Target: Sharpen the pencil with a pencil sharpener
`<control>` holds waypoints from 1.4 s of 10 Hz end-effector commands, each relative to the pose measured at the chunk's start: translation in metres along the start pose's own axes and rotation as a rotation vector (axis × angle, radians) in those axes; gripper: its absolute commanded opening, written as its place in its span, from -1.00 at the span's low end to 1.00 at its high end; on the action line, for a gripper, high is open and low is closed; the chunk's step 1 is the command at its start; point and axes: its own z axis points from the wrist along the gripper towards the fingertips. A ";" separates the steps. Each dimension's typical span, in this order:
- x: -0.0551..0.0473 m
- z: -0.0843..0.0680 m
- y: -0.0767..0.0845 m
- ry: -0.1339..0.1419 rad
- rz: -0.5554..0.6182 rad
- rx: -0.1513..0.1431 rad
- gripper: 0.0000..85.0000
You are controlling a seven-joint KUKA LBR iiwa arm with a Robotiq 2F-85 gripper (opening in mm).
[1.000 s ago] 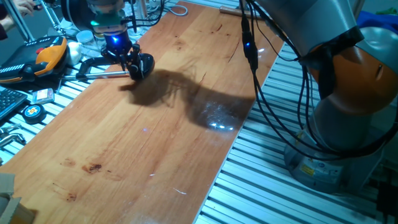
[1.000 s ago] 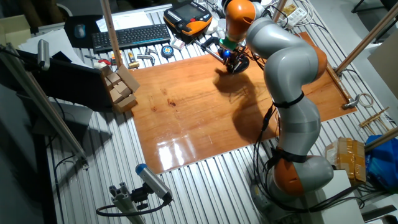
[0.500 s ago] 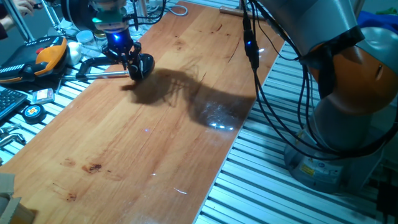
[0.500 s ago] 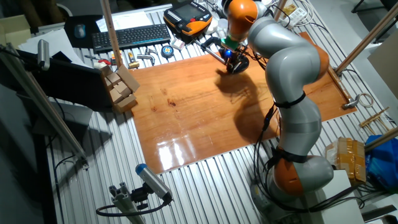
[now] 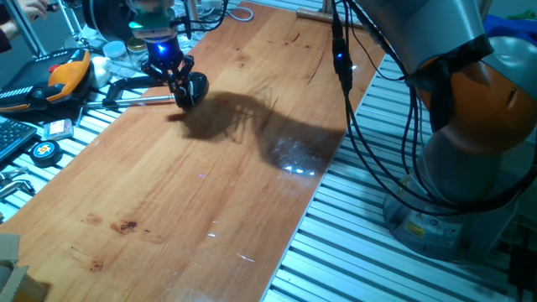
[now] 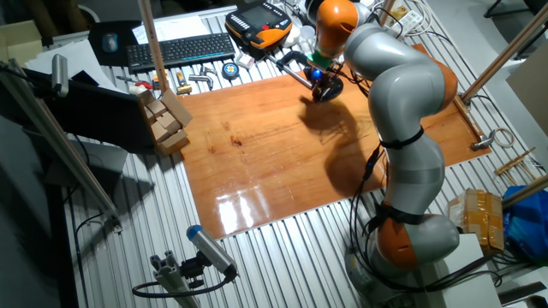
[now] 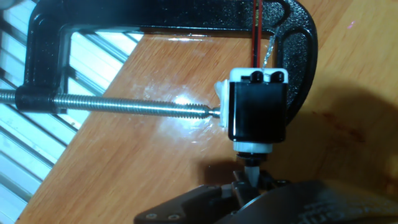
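The pencil sharpener [image 7: 257, 112], a small black and white body, sits on the wooden table [image 5: 210, 193] in the jaw of a black C-clamp [image 7: 155, 15], pressed by its threaded steel screw [image 7: 124, 106]. In the hand view my gripper [image 7: 249, 182] is at the bottom edge, shut on a short pencil [image 7: 250, 167] whose tip points into the sharpener's opening. In one fixed view the gripper [image 5: 178, 84] stands right at the sharpener [image 5: 195, 87] near the table's far left edge. The other fixed view shows my gripper [image 6: 318, 81] there too.
An orange-and-black tool [image 5: 63, 74], a tape measure [image 5: 44, 151] and small items lie off the table's left side. A keyboard [image 6: 175, 50] and wooden blocks [image 6: 167, 120] are beyond the table edge. Cables [image 5: 352, 101] hang from my arm along the right edge.
My hand has stayed almost still at the sharpener. The clamp and the sharpener have not moved.
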 end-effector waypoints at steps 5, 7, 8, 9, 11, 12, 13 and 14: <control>-0.003 0.003 -0.010 0.003 -0.018 -0.016 -1.00; -0.004 0.004 -0.012 0.001 -0.025 -0.019 -1.00; -0.004 0.004 -0.014 -0.001 -0.027 -0.019 -0.60; -0.005 0.004 -0.015 -0.002 -0.027 -0.020 -0.20; -0.005 0.004 -0.016 -0.007 -0.032 -0.020 -0.20; -0.006 0.005 -0.017 -0.011 -0.032 -0.021 0.20; -0.006 0.006 -0.018 -0.014 -0.032 -0.021 0.20; -0.005 0.007 -0.019 -0.014 -0.032 -0.021 0.20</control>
